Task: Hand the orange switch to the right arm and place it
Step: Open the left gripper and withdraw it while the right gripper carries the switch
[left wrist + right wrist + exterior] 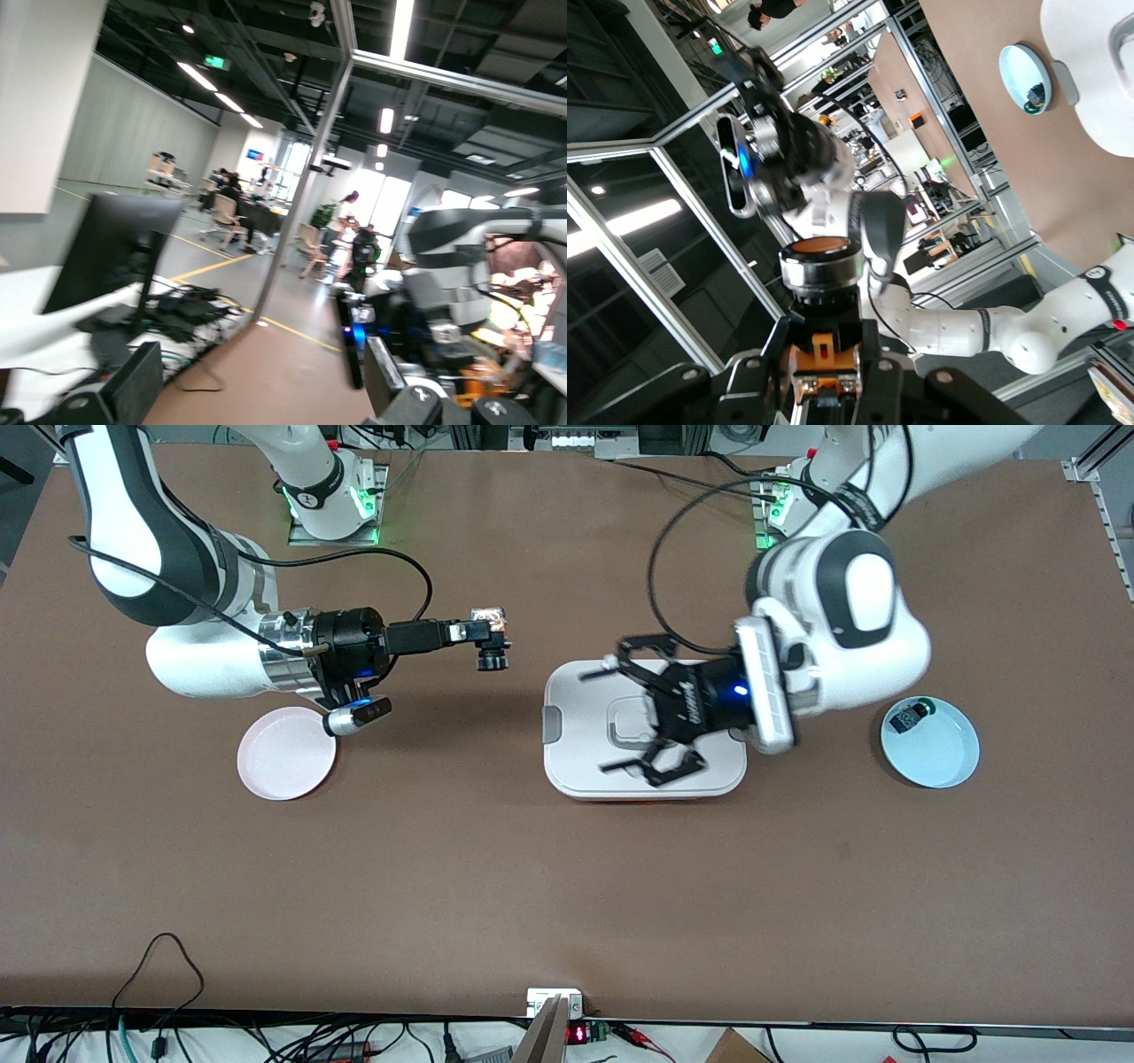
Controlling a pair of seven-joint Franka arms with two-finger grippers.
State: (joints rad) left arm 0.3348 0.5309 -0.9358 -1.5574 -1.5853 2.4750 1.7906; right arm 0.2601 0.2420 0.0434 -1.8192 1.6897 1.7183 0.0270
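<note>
Spanning brown table (567, 886) — bright workshop

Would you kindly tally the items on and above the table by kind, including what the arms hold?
Plates: 2, the pink plate and the light blue plate.
Switches: 2, the orange switch held in the right gripper, and the green-capped switch on the blue plate.
White lidded boxes: 1, under the open left gripper.
Total: 5.

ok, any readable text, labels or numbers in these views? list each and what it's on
Nothing reads cleanly.
White lettering on the left gripper body: too small to read.
Red digits on the display at the table edge: blurred.
Green sign under the ceiling: blurred.
Label on the green-capped switch: too small.
</note>
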